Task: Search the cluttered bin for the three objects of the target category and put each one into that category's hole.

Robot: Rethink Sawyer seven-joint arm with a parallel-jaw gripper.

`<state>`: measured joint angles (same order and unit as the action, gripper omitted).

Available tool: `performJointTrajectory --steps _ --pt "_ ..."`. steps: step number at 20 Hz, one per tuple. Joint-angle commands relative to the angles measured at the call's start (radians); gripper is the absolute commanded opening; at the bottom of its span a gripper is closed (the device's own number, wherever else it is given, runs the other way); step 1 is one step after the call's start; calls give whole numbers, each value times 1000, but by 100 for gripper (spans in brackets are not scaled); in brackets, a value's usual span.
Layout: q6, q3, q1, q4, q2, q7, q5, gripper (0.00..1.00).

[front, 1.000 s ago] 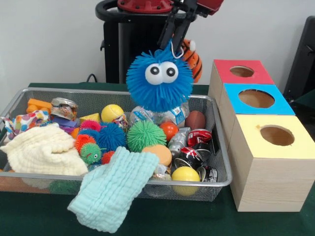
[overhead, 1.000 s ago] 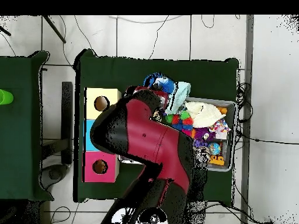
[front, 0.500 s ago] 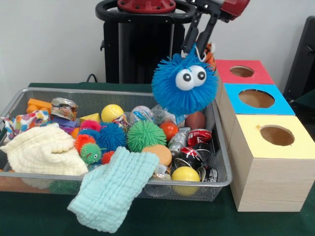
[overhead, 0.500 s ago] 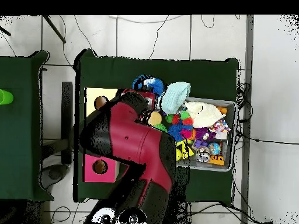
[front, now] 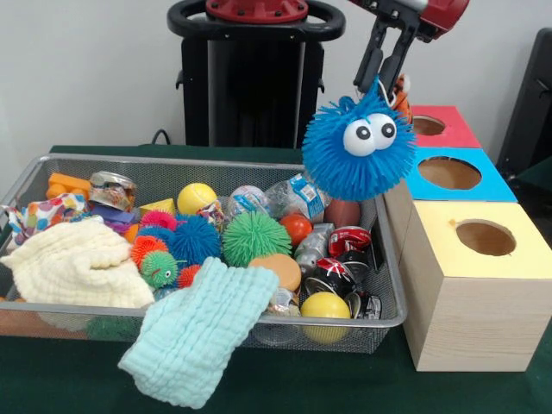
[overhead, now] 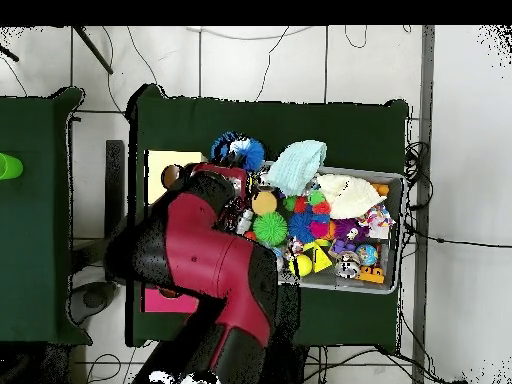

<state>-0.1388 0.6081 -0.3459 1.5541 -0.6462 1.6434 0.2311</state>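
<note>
A big blue spiky ball with googly eyes (front: 358, 148) hangs in the air over the bin's right end, just left of the blue box (front: 450, 173). My gripper (front: 378, 84) is shut on the loop at its top. From above, the blue spiky ball (overhead: 236, 150) shows between the yellow box (overhead: 170, 166) and the wire bin (overhead: 391, 284); my arm hides the gripper there. Three boxes with round holes stand to the right: red (front: 429, 126), blue, yellow (front: 484, 238). More spiky balls lie in the bin (front: 216, 318), one green (front: 255, 237) and one blue (front: 195, 239).
A mint cloth (front: 200, 329) drapes over the bin's front rim and a cream cloth (front: 76, 263) lies at its left. Crushed cans (front: 338, 263), yellow balls (front: 325, 306), a football (front: 343, 210) and plastic packets fill the bin's right side.
My gripper has carried the blue spiky ball rightward, from above the middle of the bin to its right end beside the boxes. The bin's contents have not moved.
</note>
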Motion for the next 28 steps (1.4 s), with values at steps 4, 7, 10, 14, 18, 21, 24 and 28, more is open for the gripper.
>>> performJointTrajectory --steps 4,7,10,14,18,21,24,28 --pt "74 -40 5 177 -51 204 -39 0" --pt "92 -48 7 196 -60 205 -41 0" --pt "110 -58 13 214 -70 204 -44 0" --pt "124 -56 5 238 -83 195 -51 0" --pt "143 -46 -9 264 -88 185 -63 0" --pt "190 -80 18 302 -101 190 -77 0" --pt "247 -150 86 336 -109 194 -109 0" --pt "336 -195 140 355 -66 208 -158 0"
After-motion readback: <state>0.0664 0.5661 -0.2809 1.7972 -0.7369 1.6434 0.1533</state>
